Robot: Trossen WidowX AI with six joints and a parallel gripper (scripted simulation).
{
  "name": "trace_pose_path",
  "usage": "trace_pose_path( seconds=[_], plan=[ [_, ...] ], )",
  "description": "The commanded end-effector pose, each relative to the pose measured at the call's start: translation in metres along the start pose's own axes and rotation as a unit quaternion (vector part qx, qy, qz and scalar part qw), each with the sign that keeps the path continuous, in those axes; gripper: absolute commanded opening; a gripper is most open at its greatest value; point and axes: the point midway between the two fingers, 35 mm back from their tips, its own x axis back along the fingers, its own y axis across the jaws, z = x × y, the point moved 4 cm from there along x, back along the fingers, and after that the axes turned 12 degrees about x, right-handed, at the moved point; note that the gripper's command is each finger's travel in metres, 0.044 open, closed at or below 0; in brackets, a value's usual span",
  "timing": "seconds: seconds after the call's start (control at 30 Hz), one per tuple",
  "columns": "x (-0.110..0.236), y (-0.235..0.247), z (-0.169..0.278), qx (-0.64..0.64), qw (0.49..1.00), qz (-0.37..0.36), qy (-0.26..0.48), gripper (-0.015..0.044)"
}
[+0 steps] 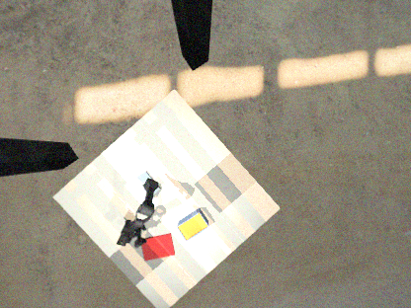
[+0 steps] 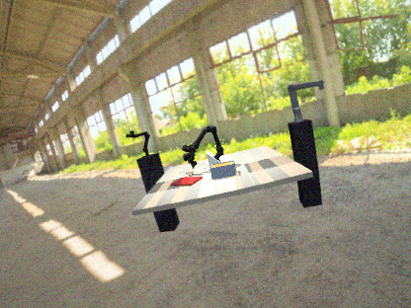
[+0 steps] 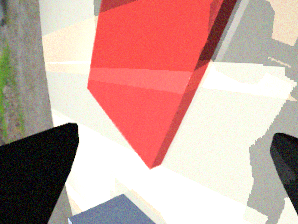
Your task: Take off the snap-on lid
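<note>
The red lid (image 1: pixel 159 247) (image 2: pixel 187 181) (image 3: pixel 145 75) lies flat on the table, apart from the box, with a smooth plain face up and a thin side edge showing in the wrist view. The storage box (image 1: pixel 193 225) (image 2: pixel 223 170) (image 3: pixel 117 212) stands upright and uncovered, blue outside, with yellow showing at its open top. My gripper (image 1: pixel 140 243) (image 2: pixel 193 164) (image 3: pixel 178 139) is open and empty, above the table by the lid's edge. In the wrist view its fingers stand wide apart, with the lid's near corner between and beyond them. The lid's underside is hidden.
The patchwork table (image 1: pixel 173 111) (image 2: pixel 291 173) carries the arm's base at its back. A pale slanted panel (image 2: pixel 212 158) shows behind the box in the exterior view. Black posts (image 1: pixel 194 30) (image 1: pixel 30 157) (image 2: pixel 304 158) stand by the table's edges.
</note>
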Motion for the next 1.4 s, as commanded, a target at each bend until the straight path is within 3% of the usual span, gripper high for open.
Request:
trace_pose_path(
  seconds=[0.0,0.6,1.37],
  plan=[
    [0.007,0.007,-0.002,0.007,1.0,-0.003,-0.001,0.044],
    [0.037,0.023,-0.005,0.007,1.0,-0.002,-0.001,0.044],
    [0.033,0.019,-0.004,0.007,1.0,-0.003,-0.001,0.044]
  ],
)
